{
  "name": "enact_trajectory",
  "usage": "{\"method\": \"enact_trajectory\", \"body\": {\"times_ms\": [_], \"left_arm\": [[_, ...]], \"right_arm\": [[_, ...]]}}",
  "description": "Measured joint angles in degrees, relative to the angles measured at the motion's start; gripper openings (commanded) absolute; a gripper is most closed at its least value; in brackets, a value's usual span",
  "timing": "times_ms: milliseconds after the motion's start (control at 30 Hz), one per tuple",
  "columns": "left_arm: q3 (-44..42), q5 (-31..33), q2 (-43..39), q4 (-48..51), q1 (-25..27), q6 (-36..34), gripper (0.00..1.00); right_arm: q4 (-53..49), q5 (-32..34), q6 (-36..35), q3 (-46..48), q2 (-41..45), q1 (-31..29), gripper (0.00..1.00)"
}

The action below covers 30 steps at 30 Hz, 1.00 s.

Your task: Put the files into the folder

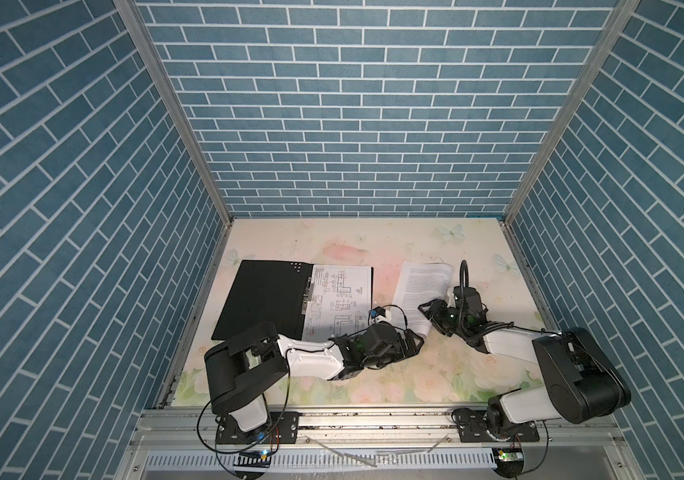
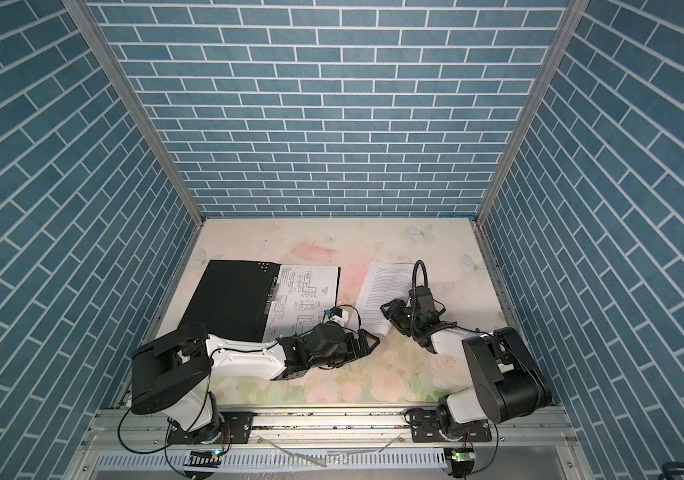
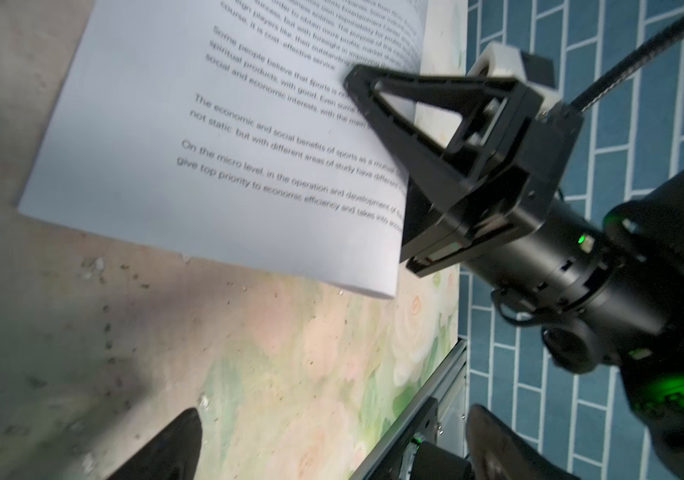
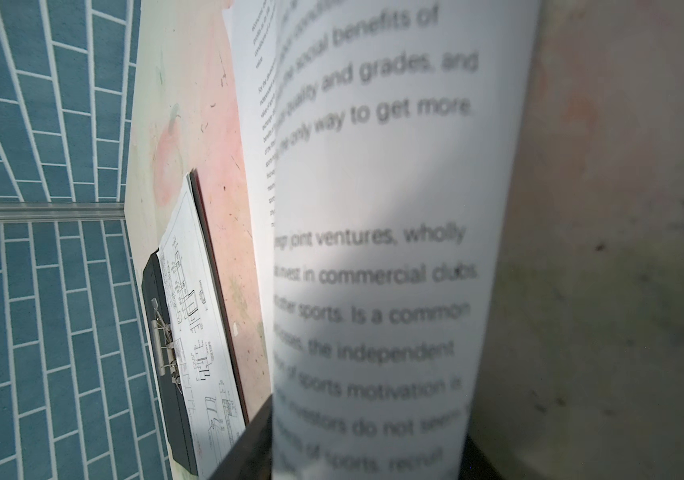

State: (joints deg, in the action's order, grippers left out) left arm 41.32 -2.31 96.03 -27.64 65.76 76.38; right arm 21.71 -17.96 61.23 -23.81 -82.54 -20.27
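Observation:
The folder (image 1: 265,299) (image 2: 232,295) lies open at the left, black inside up, with a metal clip (image 1: 309,291) on its spine. A sheet of line drawings (image 1: 340,295) (image 4: 195,332) rests on its right half. The printed text sheet (image 1: 423,286) (image 3: 228,166) lies right of centre, its right edge curled up. My right gripper (image 1: 427,309) (image 4: 369,457) stands partly open at that edge. One of its fingers (image 3: 415,124) is over the paper and the other is hidden beneath. My left gripper (image 1: 413,343) (image 3: 332,449) is wide open and empty, just short of the sheet's near corner.
The floral tabletop (image 1: 373,249) is boxed in by blue brick walls (image 1: 332,124) on three sides. An aluminium rail (image 1: 373,415) with both arm bases runs along the front edge. The two grippers are close together near the sheet's near corner.

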Motion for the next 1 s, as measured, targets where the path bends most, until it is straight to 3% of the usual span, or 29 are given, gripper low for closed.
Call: {"method": "enact_trajectory", "body": {"times_ms": [433, 867, 1000], "left_arm": [[0.17, 3.06, 9.01, -12.31, 0.02, 8.28, 0.98], [1.57, 8.33, 14.60, -20.39, 0.17, 14.34, 0.85], [2.01, 9.88, 15.56, -21.22, 0.17, 15.23, 0.76]], "right_arm": [[2.34, 2.51, 2.14, 1.29, 0.31, -1.11, 0.53], [3.04, 4.55, 3.50, 3.10, 2.08, -1.60, 0.53], [3.04, 4.70, 3.50, 3.10, 2.08, -1.77, 0.53]]}}
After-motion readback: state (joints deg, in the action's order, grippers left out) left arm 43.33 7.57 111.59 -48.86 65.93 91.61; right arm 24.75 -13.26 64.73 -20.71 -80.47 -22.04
